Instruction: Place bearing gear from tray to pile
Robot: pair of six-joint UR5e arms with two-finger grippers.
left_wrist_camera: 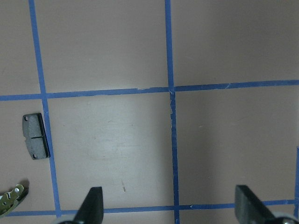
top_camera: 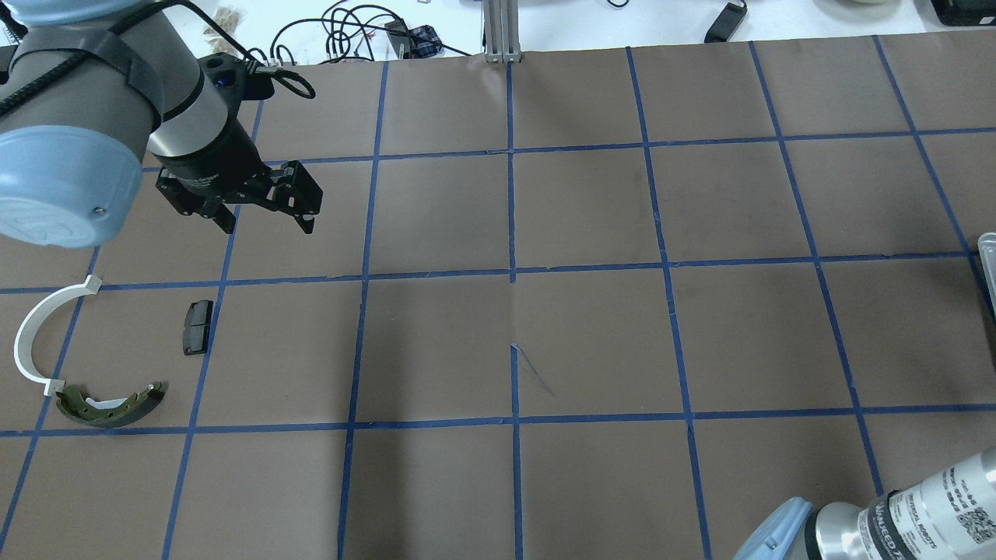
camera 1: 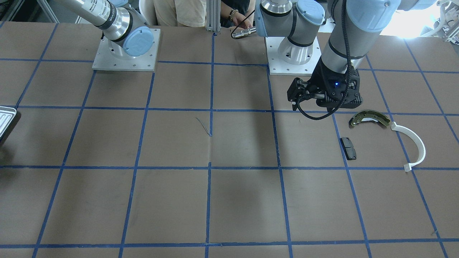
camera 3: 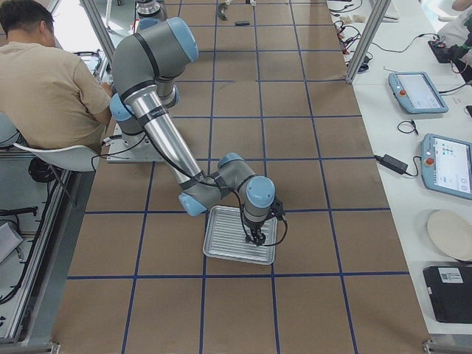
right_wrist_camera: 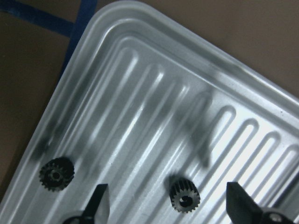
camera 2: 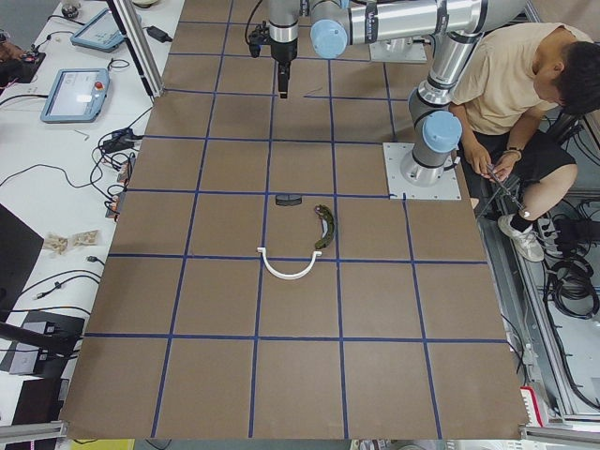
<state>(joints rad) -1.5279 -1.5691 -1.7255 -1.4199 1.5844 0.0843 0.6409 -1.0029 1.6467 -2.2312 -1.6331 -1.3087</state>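
The silvery ribbed tray holds two small black gears: one lies between my right gripper's fingers, the other near the tray's left rim. My right gripper is open and empty, hovering low over the tray. The pile lies on the table: an olive brake shoe, a white plastic arc and a black pad. My left gripper is open and empty above the table, beside the pile. The pad shows in the left wrist view.
The table is brown paper with a blue tape grid. Only the tray's edge shows in the front view and the overhead view. A seated person is behind the robot bases. Tablets and cables lie on side benches.
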